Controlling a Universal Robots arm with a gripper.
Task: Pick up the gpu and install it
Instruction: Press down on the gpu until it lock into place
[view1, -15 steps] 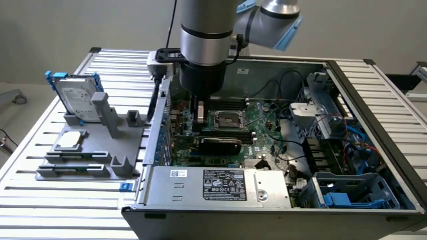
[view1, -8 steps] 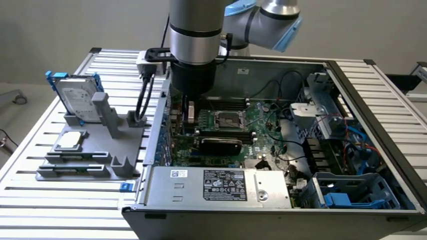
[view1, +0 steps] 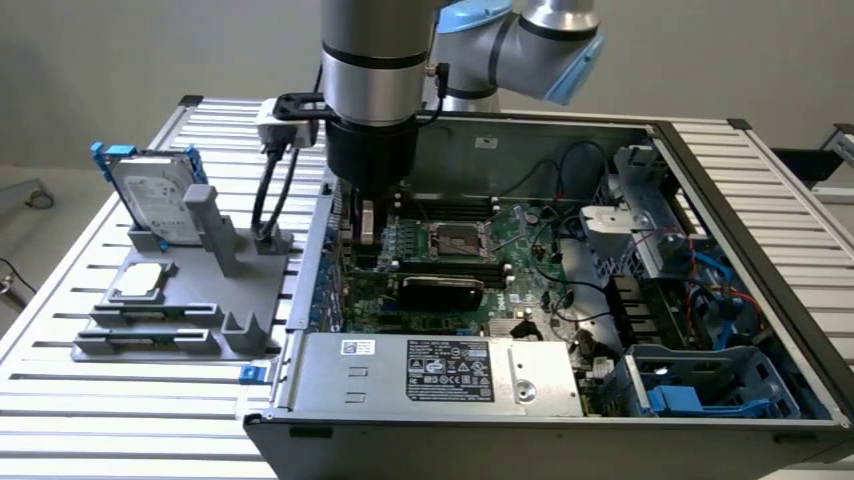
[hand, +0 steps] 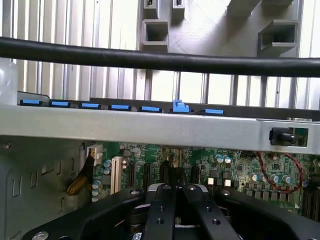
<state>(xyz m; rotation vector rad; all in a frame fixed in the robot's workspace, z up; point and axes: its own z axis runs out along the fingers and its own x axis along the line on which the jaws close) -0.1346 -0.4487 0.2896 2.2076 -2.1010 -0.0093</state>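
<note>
In the exterior view, the gripper (view1: 363, 222) is lowered inside the computer case (view1: 747, 180) by its rear wall, and the gpu (view1: 441, 291) is seated on the motherboard (view1: 521, 250). In the wrist view, the fingers (hand: 161, 212) are seen pressed together over the slots, gripping nothing visible.

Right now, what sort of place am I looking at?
Probably a robotics lab bench for PC assembly: an open computer case on a slatted aluminium table, a grey parts fixture holding a hard drive.

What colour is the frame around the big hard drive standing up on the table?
Blue. The hard drive is silver with a blue frame, seen best in the exterior view.
</note>
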